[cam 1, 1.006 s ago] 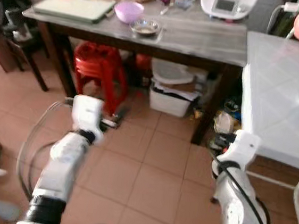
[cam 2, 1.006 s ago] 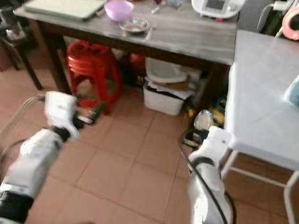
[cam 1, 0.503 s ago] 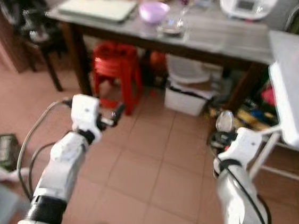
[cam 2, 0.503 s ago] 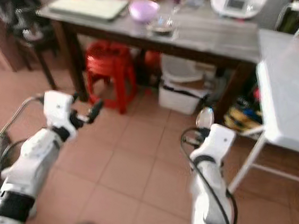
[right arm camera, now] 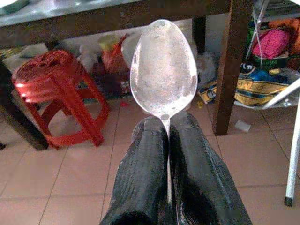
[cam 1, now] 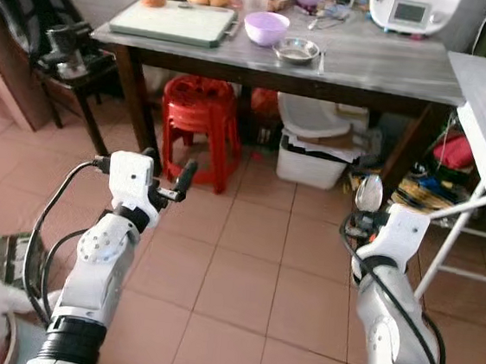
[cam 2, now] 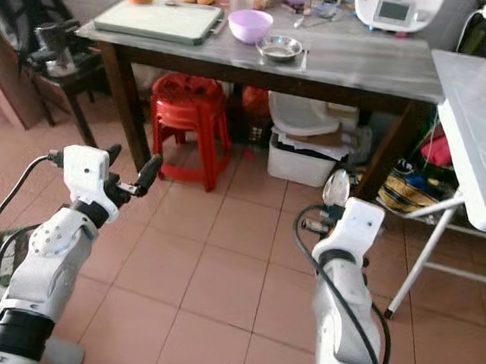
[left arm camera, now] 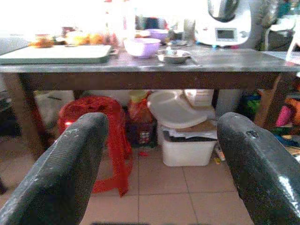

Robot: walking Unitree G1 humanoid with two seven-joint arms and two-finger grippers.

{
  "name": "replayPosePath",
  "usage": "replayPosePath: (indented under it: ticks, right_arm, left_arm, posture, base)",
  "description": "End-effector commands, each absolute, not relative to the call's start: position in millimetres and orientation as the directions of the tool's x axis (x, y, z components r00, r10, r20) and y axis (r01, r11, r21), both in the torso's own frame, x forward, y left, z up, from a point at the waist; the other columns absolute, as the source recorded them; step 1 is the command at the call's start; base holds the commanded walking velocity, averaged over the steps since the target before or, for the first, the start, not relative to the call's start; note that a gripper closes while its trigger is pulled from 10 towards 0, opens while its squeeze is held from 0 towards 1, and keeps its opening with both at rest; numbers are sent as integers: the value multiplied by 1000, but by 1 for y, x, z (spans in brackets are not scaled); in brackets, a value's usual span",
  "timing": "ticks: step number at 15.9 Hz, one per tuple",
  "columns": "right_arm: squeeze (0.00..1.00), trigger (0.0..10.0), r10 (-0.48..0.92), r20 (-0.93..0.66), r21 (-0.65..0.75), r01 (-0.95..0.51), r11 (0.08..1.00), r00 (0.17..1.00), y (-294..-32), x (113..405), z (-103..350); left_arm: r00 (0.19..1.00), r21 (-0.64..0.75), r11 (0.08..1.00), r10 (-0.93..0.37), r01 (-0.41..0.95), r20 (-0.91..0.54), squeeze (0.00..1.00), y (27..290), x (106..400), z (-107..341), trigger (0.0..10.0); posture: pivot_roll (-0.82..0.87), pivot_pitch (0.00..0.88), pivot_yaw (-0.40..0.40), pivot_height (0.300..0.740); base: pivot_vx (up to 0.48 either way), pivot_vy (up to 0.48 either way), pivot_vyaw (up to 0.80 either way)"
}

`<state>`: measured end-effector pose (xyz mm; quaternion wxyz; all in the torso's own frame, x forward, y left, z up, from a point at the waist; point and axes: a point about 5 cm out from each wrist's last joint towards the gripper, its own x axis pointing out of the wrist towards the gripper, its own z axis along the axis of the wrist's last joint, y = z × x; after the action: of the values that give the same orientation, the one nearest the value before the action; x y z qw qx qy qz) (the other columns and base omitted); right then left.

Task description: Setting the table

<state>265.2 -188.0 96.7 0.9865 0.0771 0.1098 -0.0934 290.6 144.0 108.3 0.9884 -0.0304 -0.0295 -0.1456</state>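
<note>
With the right gripper (right arm camera: 168, 140) jaws clamped on the metal spoon (right arm camera: 163, 70), bowl upright, and the left gripper (left arm camera: 159, 154) jaws wide and empty, keep the spoon level and approach the grey worktop (cam 2: 359, 66) beside the steel bowl (cam 2: 279, 47).

I see a silver spoon (right arm camera: 163, 75) pinched between my right gripper's (right arm camera: 166, 140) black fingers. Ahead stands a dark brown table with a grey top (cam 2: 360, 64), carrying a lilac bowl (cam 2: 250, 25) and a pale green board (cam 2: 158, 18). Red stools (cam 2: 188, 124) sit on terracotta floor tiles (cam 2: 217, 266).
</note>
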Motion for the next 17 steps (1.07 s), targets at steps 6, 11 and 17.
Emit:
replayPosePath:
  ticks: [6,11,17]
  right_arm:
    - [0,10000,-176,-225,126,208,970,958,-192,266,97]
    - [0,10000,-132,-205,120,159,980,970,-187,269,101]
    - [0,10000,-131,-202,125,159,979,970,-188,272,102]
  left_arm:
    - [940,-59,940,-330,335,85,0,134,291,112,10000]
    - [938,-55,938,-336,342,88,0,132,292,112,10000]
    - [936,-43,938,-339,344,91,0,131,292,113,10000]
  posture:
    - [-49,0,45,740]
    - [-50,0,46,740]
    - [-49,0,45,740]
  base:
    - [462,0,0]
    - [478,0,0]
    - [480,0,0]
